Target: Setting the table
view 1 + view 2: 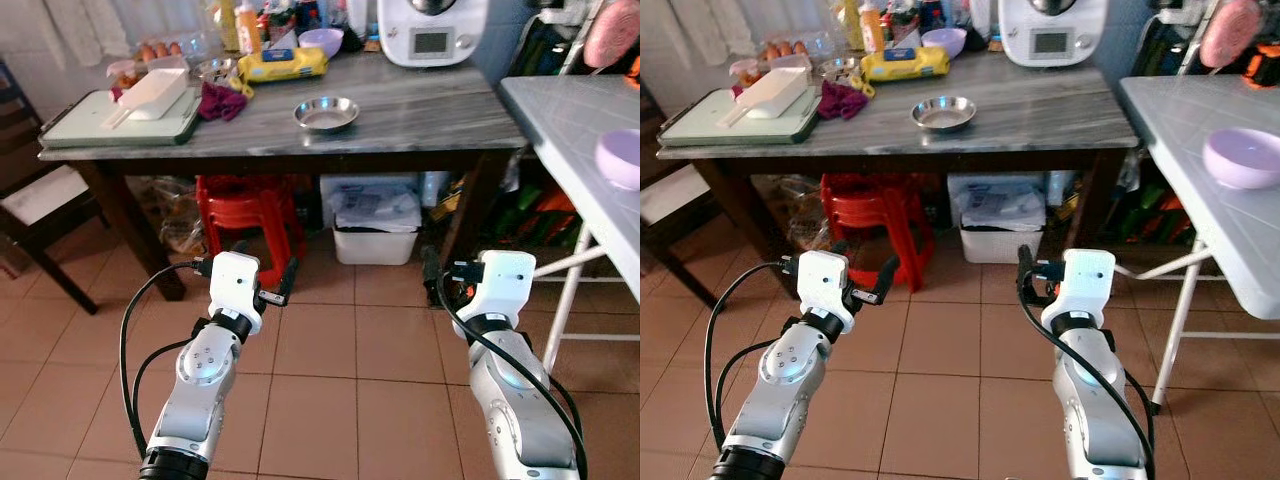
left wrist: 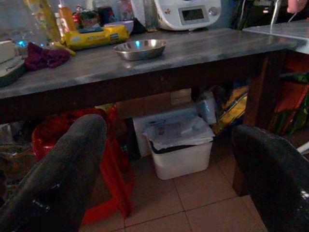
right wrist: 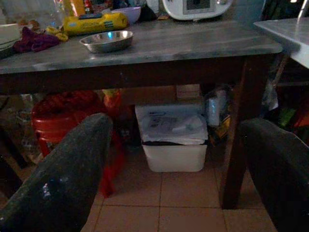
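1. Steel bowl (image 1: 325, 113) sat near the front edge of the grey desk (image 1: 420, 115), nothing in it.
2. Left gripper (image 1: 262, 272) held level at about desk-top height, in front of the desk, fingers apart.
3. Right gripper (image 1: 1024, 272) likewise, fingers apart, holding nothing.

A home kitchen. A marble-topped table (image 1: 420, 120) carries a food processor (image 1: 432, 30), a steel bowl (image 1: 325, 113), a cutting board (image 1: 120, 125), eggs (image 1: 160, 50) and bottles (image 1: 248, 25). Under the table are red stools (image 1: 245, 215) and a bin (image 1: 375, 230) on a tiled floor (image 1: 330, 360).
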Controlling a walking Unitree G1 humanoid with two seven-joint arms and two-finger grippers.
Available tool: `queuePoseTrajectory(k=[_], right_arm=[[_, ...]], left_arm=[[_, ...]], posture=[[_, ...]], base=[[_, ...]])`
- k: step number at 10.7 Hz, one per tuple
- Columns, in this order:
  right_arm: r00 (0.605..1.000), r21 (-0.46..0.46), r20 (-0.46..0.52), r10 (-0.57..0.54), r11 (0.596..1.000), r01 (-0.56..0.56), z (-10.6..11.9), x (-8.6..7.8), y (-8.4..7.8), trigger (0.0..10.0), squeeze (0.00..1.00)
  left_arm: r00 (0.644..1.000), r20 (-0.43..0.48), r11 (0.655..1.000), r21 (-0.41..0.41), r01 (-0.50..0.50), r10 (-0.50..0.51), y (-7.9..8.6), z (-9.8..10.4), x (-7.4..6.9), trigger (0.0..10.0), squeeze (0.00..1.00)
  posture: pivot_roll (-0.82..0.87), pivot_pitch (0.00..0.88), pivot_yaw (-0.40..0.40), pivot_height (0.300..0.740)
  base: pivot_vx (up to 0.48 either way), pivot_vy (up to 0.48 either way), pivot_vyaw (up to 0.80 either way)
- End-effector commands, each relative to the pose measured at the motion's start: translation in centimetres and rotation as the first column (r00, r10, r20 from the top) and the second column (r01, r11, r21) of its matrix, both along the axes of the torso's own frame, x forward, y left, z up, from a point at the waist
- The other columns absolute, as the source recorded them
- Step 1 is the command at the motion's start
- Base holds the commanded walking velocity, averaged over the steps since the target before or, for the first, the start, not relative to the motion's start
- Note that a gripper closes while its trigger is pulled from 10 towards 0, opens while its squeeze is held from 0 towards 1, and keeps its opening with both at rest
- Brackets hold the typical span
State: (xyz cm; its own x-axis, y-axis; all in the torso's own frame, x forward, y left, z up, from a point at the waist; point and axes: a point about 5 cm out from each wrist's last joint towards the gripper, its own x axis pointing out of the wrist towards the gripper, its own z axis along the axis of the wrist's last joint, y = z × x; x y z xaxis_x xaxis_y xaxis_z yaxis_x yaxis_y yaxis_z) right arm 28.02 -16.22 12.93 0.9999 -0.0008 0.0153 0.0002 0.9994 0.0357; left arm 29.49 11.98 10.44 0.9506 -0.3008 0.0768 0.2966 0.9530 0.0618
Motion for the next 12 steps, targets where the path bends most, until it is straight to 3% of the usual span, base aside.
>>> queuePoseTrajectory(k=[1, 3, 12], right_arm=[[1.000, -0.024, 0.003, 0.002, 1.000, -0.002, 0.13, 0.16, 0.27, 10.0, 0.00], [1.000, -0.013, 0.008, 0.001, 1.000, -0.001, -0.06, 0.17, 0.25, 10.0, 0.00], [0.999, 0.014, -0.002, 0.041, 0.999, -0.041, -0.14, 0.13, 0.42, 10.0, 0.00]], left_arm=[[1.000, 0.009, 1.000, 0.007, 0.001, -0.001, 0.24, 0.23, 0.19, 10.0, 0.00], [1.000, 0.009, 1.000, 0.003, 0.008, -0.008, 0.20, 0.24, 0.15, 10.0, 0.00], [1.000, 0.003, 1.000, 0.000, 0.015, -0.015, 0.00, 0.14, 0.06, 10.0, 0.00]], posture=[[-0.20, 0.068, 0.076, 0.740], [-0.20, 0.068, 0.076, 0.740], [-0.20, 0.075, 0.078, 0.740]], base=[[0.000, 0.000, 0.00], [0.000, 0.000, 0.00], [0.000, -0.320, 0.00]])
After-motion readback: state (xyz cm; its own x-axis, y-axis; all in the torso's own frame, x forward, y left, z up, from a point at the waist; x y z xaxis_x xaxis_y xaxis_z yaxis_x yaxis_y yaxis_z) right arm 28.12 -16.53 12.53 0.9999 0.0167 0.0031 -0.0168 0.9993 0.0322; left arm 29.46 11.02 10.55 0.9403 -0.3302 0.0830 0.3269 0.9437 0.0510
